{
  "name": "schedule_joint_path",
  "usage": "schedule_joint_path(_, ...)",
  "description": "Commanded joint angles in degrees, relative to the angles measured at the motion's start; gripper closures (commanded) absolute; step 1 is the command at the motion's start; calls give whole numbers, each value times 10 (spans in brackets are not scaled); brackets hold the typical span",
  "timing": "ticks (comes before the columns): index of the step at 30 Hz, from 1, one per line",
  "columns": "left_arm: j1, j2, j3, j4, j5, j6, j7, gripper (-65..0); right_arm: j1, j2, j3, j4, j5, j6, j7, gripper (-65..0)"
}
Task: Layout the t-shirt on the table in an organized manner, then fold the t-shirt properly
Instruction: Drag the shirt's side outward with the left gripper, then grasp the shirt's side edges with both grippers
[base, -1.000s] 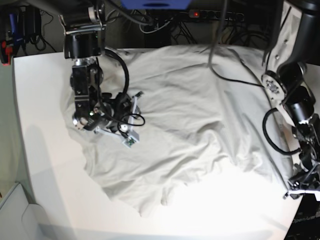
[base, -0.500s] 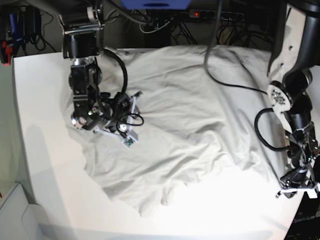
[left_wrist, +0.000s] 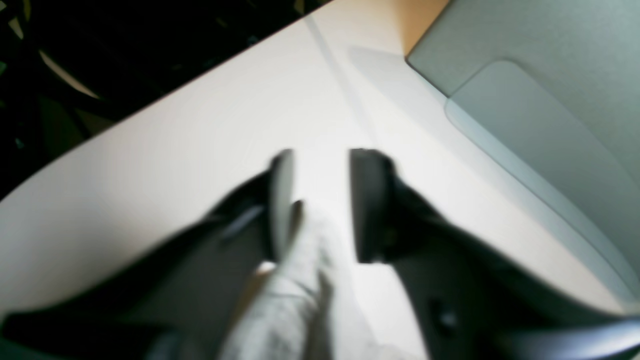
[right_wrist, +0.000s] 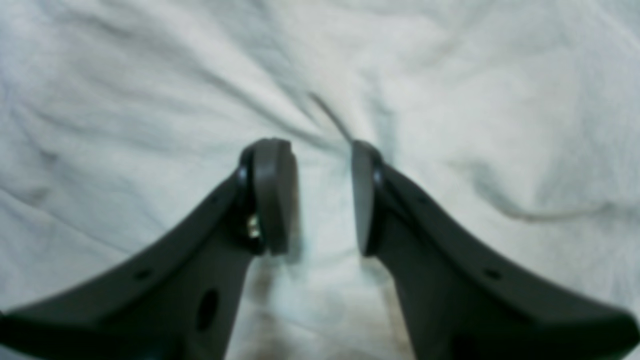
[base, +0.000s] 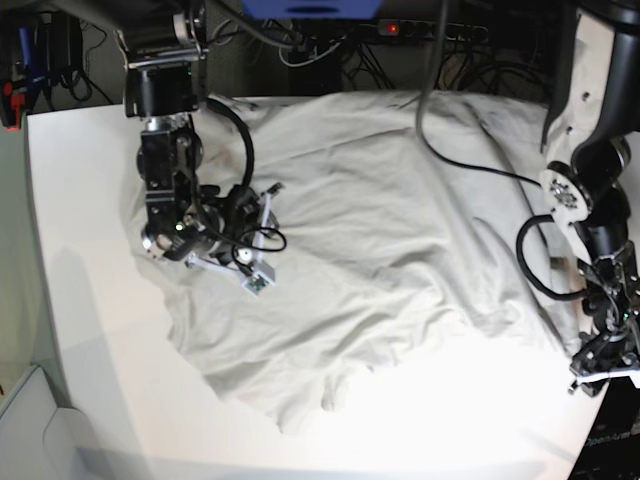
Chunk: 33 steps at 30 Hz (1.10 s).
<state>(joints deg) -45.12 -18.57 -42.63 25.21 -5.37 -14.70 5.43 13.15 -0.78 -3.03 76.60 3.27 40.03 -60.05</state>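
In the left wrist view, the left gripper (left_wrist: 320, 200) is seen with its fingers (left_wrist: 367, 200) parted over the bare white bench (left_wrist: 175, 150); a bunched strip of the t-shirt (left_wrist: 295, 280) lies between them against one finger, and it cannot be told whether any of it is pinched. In the right wrist view, the right gripper (right_wrist: 325, 195) is shown with a moderate gap between its fingers (right_wrist: 272, 195), poised over wrinkled cloth with nothing clamped; contact with the cloth cannot be judged. In the base view, the t-shirt (base: 370, 260) is spread wrinkled across most of the bench (base: 80, 230), the left gripper (base: 600, 370) sits at the shirt's edge nearest that arm, and the right gripper (base: 225, 250) is set over the shirt's opposite side. The layout is judged unfinished. If the left arm is drawn away from the shirt, the edge could be snagged and dragged off the bench; a loose right grasp could bunch more folds.
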Motion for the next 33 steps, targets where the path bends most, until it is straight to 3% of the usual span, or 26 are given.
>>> schedule_joint_path(1, -20, -5, 2, 9, -2, -6, -13, -337, 10, 3, 1, 5, -8, 0, -7, -215)
schedule_joint_path(4, 2, -3, 1, 22, -8, -6, -11, -432, 11, 3, 1, 5, -8, 0, -7, -215)
schedule_joint_path(7, 29, -1, 0, 66, -15, -6, 57, -430, 20, 3, 1, 6, -8, 0, -7, -215)
schedule_joint_path(9, 60, 15, 0, 114, -49, -6, 123, -430, 30, 3, 1, 6, -8, 0, -7, -214)
schedule_joint_path(14, 188, 52, 1, 274, -153, -6, 221, -428, 61, 3, 1, 6, -8, 0, -7, -213)
schedule_joint_path(17, 241, 80, 2, 351, -189, -6, 260, -354, 83, 3, 2, 6, -8, 0, -7, -213)
schedule_joint_path(22, 314, 116, 0, 441, -210, -6, 315, -132, 106, 2, 3, 5, -9, 0, 25, -203)
schedule_joint_path(28, 351, 126, 1, 441, -207, -6, 314, -124, 113, 2, 3, -24, -9, 0, 66, -94)
schedule_joint_path(33, 360, 123, 0, 407, -206, -6, 314, -124, 160, 21, 5, -183, -9, 0, 128, -23)
